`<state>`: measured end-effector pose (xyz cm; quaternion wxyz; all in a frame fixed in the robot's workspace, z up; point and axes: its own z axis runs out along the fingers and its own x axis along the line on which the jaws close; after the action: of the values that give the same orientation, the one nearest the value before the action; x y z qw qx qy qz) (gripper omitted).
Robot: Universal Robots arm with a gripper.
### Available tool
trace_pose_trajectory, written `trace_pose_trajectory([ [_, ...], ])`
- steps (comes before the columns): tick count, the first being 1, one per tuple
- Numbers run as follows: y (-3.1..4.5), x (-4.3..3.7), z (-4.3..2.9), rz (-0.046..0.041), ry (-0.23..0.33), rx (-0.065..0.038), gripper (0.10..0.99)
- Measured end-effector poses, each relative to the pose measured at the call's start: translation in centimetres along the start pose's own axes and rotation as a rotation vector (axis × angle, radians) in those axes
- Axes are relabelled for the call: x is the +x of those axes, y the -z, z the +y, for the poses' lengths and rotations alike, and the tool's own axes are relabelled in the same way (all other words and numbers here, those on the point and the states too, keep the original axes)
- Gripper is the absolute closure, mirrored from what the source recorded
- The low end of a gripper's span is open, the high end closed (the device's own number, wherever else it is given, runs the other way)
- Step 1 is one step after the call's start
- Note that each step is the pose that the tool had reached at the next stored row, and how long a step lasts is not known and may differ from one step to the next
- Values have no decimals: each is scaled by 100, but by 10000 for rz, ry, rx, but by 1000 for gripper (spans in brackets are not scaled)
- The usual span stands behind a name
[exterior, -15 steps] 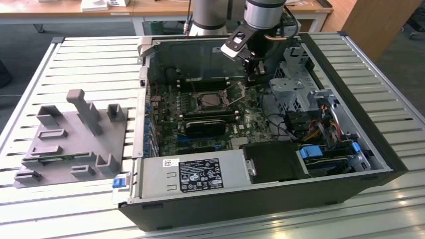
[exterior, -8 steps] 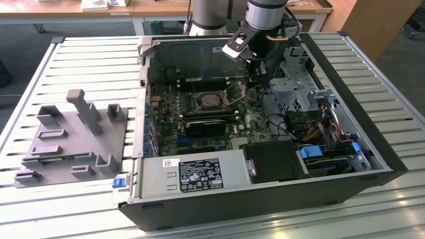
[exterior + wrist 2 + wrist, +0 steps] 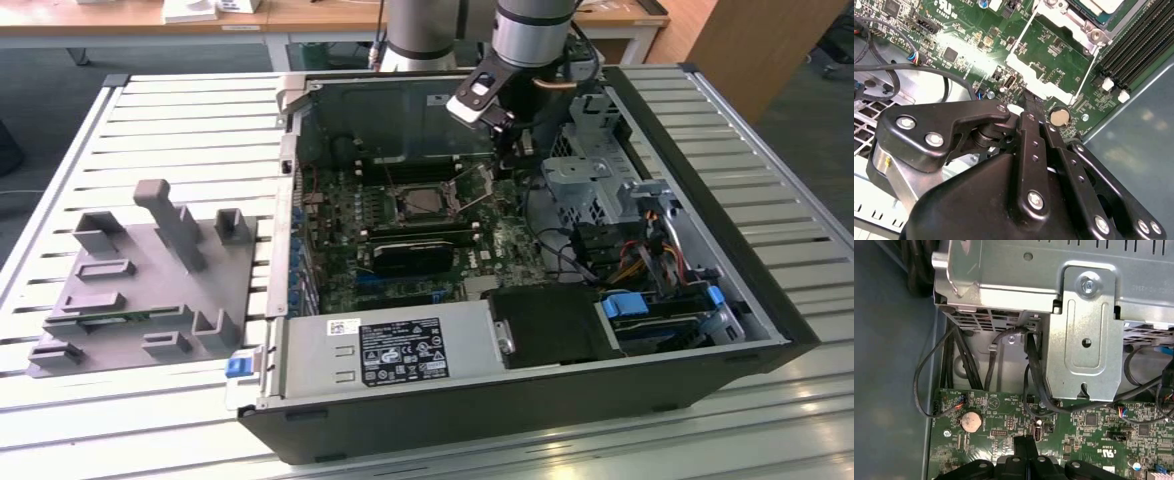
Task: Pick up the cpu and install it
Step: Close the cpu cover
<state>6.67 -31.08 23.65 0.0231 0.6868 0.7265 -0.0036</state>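
Note:
The cpu (image 3: 424, 203) lies flat in the motherboard socket inside the open computer case, its silvery top plate facing up; a corner of the cpu (image 3: 1104, 5) shows in the second wrist view. The socket's metal load plate (image 3: 1046, 70) is swung open beside it. My gripper (image 3: 511, 165) hangs low over the board, just to the exterior view's right of the socket. Its black fingers (image 3: 1030, 112) are pressed together at the load plate's edge. In the first wrist view the gripper (image 3: 1025, 444) is shut, and I see nothing between its tips.
A metal drive cage (image 3: 1079, 340) with black cables stands close beside the gripper. A coin cell (image 3: 1059, 117) and memory slots (image 3: 1134, 45) lie near the fingers. The power supply (image 3: 387, 350) fills the case front. A grey fixture (image 3: 147, 280) sits on the slatted table (image 3: 747, 130).

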Motion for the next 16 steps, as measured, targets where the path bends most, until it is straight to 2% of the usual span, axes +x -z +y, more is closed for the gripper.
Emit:
trace_pose_trajectory([
  [6, 1, 4, -65, 3, 2, -1, 980],
  [16, 1, 5, -87, 3, 2, -1, 980],
])
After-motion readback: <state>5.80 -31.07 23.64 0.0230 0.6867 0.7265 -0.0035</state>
